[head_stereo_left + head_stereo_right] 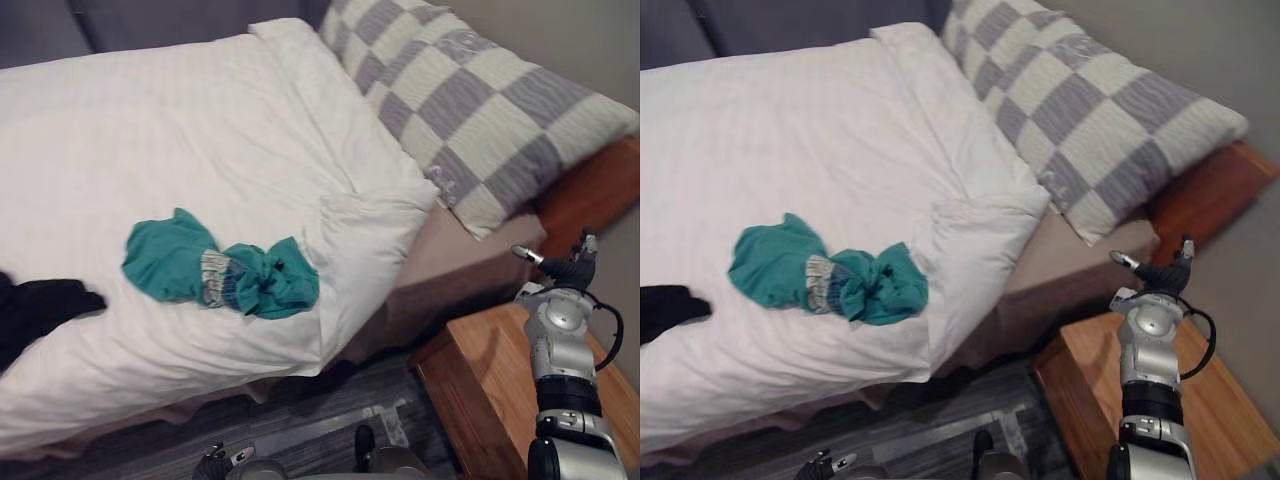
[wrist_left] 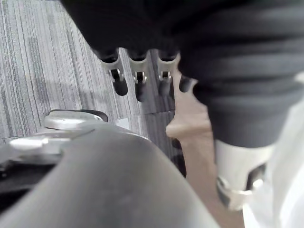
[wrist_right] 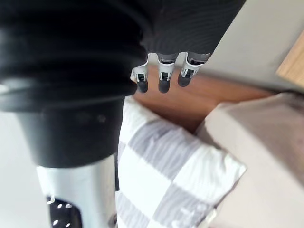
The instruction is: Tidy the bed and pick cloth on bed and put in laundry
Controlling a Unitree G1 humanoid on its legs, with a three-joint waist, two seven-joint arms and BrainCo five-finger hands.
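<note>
Two cloths lying on bed's white duvet [image 1: 150, 130], soft and lightly wrinkled. Teal cloth [image 1: 215, 270]: crumpled, bunched, pale band at middle, long axis running sideways from left hand's side toward right hand's. Black cloth [image 1: 40, 305] lying left of it, at duvet's far left edge. Right hand [image 1: 565, 268] hovering raised, well apart to teal cloth's right, fingers relaxed, holding nothing. Left hand [image 2: 139, 78] hanging low beside bed, fingers loose, empty; judging it nearer, teal cloth lying ahead of it. Checked pillow [image 1: 470, 100] sitting ahead-left of right hand.
</note>
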